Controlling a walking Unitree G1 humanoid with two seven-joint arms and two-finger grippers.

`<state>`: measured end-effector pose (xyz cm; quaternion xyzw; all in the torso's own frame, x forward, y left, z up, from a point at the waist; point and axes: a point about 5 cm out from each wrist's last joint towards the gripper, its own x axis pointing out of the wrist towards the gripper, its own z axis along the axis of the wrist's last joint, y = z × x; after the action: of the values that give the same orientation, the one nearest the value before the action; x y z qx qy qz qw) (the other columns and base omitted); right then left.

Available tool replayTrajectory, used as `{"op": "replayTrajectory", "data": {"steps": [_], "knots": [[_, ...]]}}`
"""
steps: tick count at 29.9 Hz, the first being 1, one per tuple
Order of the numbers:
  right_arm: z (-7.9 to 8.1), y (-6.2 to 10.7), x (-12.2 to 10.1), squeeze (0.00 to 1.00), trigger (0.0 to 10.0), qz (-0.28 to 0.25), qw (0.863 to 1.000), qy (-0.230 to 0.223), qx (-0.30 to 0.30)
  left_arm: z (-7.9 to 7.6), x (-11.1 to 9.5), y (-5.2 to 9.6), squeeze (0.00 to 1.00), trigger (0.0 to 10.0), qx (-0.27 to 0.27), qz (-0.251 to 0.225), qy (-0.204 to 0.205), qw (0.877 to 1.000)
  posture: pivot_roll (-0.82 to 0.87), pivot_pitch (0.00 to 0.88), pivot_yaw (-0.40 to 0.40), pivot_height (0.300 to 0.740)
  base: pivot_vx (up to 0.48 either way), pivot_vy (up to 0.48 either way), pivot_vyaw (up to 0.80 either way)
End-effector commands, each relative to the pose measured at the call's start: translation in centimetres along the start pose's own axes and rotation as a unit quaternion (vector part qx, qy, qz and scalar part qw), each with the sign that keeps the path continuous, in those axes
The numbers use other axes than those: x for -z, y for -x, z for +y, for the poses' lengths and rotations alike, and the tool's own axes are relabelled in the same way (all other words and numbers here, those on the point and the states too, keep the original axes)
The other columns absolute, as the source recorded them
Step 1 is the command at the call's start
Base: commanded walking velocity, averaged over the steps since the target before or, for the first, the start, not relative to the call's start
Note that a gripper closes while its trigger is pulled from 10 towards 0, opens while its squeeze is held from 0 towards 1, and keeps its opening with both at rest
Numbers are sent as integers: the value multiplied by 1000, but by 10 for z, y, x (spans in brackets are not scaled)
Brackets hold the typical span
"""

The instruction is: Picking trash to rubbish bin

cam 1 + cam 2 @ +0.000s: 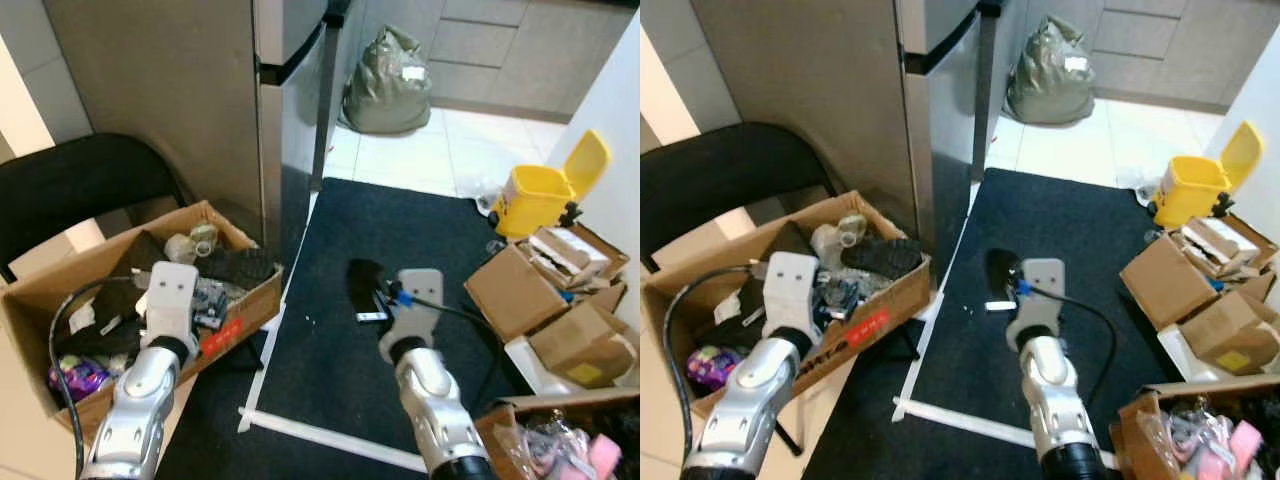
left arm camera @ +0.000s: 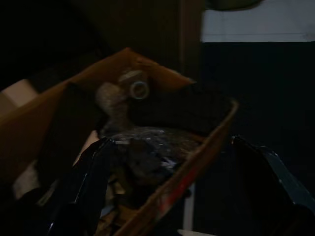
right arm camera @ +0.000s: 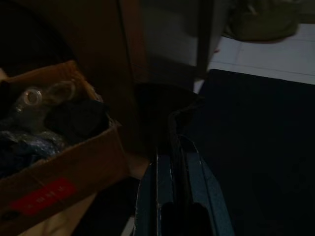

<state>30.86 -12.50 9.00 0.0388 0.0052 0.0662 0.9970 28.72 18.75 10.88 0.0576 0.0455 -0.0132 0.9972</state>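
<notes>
My right gripper (image 1: 372, 300) hangs over the dark rug (image 1: 430, 235), shut on a thin black scrap (image 1: 360, 278) with a small white label. In the right wrist view the scrap (image 3: 160, 108) sticks up from between the closed fingers (image 3: 162, 172). My left gripper (image 2: 171, 142) is open, its fingers spread wide just above an open cardboard box (image 1: 245, 305) of mixed trash: a clear plastic bottle (image 2: 129, 91), dark wrappers, a purple bag (image 1: 72, 380). A small yellow rubbish bin (image 1: 535, 200) with its lid flipped up stands far right on the rug's edge.
The box rests on a black folding chair (image 1: 70, 185) beside a steel fridge (image 1: 200, 90). A full grey-green bag (image 1: 390, 85) sits on the tiles behind. Several cardboard boxes (image 1: 545, 300) crowd the right side, and another box of pink wrappers (image 1: 565, 435) is at lower right.
</notes>
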Motion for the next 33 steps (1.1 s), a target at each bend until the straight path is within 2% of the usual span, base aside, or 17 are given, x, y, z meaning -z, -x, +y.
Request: {"op": "replayTrajectory", "data": {"steps": [1,33], "knots": [[-5,2,3,0,10000,6,1000,2,8,-1,3,0,0,10000,2,8,-2,1000,-9,101,-11,740,289,0,475],[-1,-5,-3,0,10000,-5,1000,0,1,-1,1,-1,0,10000,4,6,-3,1000,-3,108,-12,740,288,0,470]]}}
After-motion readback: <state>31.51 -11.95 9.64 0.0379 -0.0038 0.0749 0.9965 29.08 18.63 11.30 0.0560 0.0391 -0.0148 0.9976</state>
